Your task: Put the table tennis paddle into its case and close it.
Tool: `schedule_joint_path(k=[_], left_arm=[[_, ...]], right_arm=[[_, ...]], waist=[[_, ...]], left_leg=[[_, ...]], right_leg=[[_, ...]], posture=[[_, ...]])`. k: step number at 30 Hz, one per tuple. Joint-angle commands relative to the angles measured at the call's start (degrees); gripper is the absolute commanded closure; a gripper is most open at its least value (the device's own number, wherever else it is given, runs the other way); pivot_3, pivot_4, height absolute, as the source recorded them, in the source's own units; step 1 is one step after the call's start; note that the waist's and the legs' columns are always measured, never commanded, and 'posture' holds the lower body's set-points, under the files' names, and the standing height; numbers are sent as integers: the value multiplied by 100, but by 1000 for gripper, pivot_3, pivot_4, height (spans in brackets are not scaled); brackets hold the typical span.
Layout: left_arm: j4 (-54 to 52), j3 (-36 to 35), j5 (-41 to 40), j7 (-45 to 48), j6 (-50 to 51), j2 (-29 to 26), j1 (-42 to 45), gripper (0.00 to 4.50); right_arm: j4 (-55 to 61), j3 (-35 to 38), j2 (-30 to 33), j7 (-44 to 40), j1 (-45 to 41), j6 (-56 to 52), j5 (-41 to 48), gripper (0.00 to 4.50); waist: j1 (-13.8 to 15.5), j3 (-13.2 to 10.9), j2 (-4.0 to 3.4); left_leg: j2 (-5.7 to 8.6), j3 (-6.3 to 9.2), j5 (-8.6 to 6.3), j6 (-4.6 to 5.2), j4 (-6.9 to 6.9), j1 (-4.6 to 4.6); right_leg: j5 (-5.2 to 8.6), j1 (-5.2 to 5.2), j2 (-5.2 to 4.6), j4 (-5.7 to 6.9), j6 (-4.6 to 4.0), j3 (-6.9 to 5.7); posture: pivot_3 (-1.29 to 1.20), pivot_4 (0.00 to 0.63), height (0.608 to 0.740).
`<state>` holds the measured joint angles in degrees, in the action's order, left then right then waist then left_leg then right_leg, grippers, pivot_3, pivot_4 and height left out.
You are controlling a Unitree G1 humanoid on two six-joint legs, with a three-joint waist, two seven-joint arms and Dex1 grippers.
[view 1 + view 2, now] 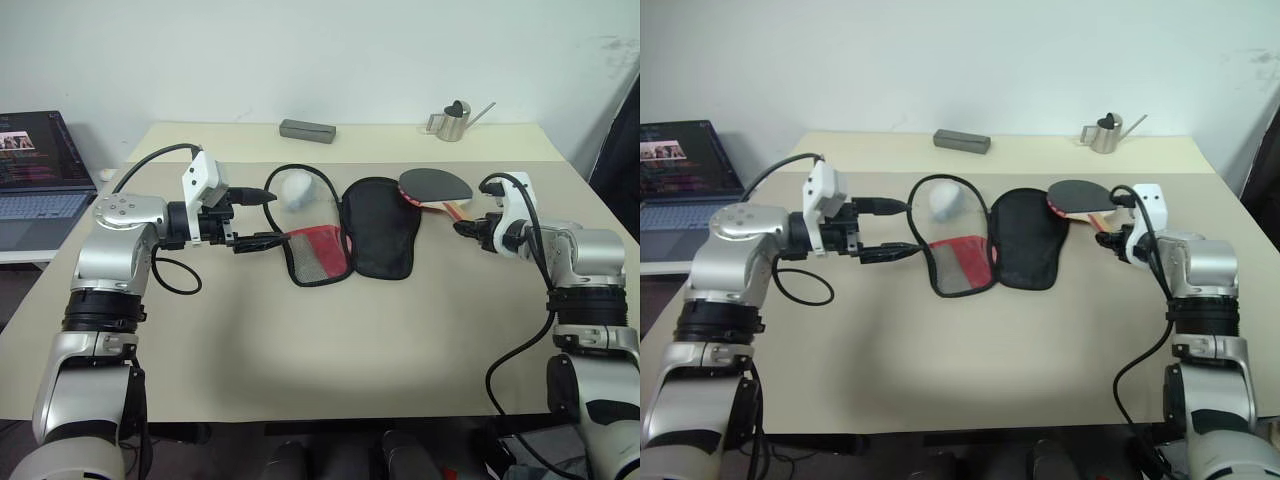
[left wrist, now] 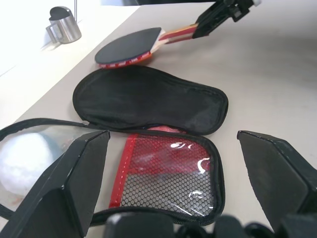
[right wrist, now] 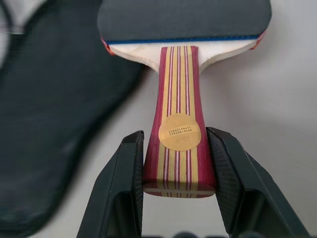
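My right end effector (image 3: pixel 173 163) grips the paddle (image 1: pixel 436 186) by its handle beside the open case (image 1: pixel 378 226); my left end effector (image 1: pixel 262 219) hangs open at the case's mesh flap.

Beige surface against a plain white wall

An open laptop (image 1: pixel 40 175) sits on a lower side desk at the left; a grey bar (image 1: pixel 307 130) and small metal watering can (image 1: pixel 455 120) rest near the far edge.
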<state>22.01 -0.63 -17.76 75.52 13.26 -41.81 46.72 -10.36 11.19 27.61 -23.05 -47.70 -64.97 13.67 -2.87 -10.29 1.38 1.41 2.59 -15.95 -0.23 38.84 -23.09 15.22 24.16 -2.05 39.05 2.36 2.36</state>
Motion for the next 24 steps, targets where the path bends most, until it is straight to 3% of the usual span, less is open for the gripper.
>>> schedule_joint_path(k=[1,10,24], left_arm=[[-99,-107,-61,-17,-86,-11,135,0],[27,-96,-32,-3,-166,45,205,0],[48,-104,-49,-13,-190,58,227,0]], right_arm=[[1108,446,-249,374,-45,-533,292,2982],[2545,431,-1062,926,367,-1553,529,2983],[2560,165,-2002,1574,281,-1401,343,2984]], waist=[[0,0,0],[2,0,0],[-35,0,0]], left_leg=[[0,1,0,0,0,0],[0,4,0,0,-1,0],[2,4,0,0,-1,5]], right_leg=[[0,0,0,0,0,-1],[0,0,1,0,0,-2],[0,-1,2,4,0,-2]], posture=[[0,150,740],[0,150,740],[0,150,740]])
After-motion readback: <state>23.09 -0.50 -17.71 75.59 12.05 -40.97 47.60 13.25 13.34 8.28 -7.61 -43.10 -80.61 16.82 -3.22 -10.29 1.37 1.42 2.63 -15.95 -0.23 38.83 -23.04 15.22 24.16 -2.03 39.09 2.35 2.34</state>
